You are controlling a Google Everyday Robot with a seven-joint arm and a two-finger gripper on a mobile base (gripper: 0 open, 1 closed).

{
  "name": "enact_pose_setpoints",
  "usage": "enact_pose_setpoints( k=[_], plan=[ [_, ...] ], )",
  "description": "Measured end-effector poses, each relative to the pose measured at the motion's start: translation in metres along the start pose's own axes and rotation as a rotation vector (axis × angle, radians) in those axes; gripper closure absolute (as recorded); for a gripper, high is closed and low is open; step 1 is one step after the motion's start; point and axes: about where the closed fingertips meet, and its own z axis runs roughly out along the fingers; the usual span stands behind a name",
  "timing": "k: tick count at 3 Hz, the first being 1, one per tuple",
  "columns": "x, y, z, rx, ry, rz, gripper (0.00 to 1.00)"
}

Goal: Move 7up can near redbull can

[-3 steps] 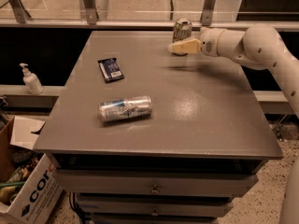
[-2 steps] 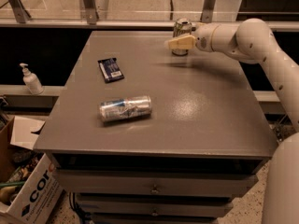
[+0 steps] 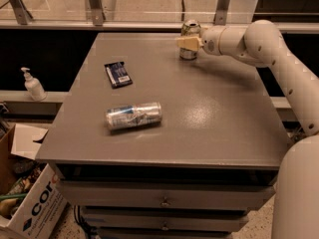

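The 7up can stands upright near the far edge of the grey table, pale with a silver top. My gripper reaches in from the right on the white arm and overlaps the front of the can at mid height. The redbull can, slim and silver-blue, lies on its side in the front left part of the table, far from the 7up can.
A flat dark blue packet lies on the left of the table. A soap dispenser bottle stands on a ledge to the left. A cardboard box sits on the floor at the lower left. Drawers are under the tabletop.
My gripper has moved a little further left, still overlapping the 7up can's front. The 7up can has shifted slightly left; the redbull can and the packet have stayed in place.
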Motion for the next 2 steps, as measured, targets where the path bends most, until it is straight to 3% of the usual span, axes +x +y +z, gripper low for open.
enact_pose_setpoints(
  k=[1,2],
  plan=[
    [-0.003,0.000,-0.008,-0.010,-0.009,0.008,0.64],
    [-0.019,0.005,-0.027,-0.058,-0.007,0.003,0.88]
  ],
)
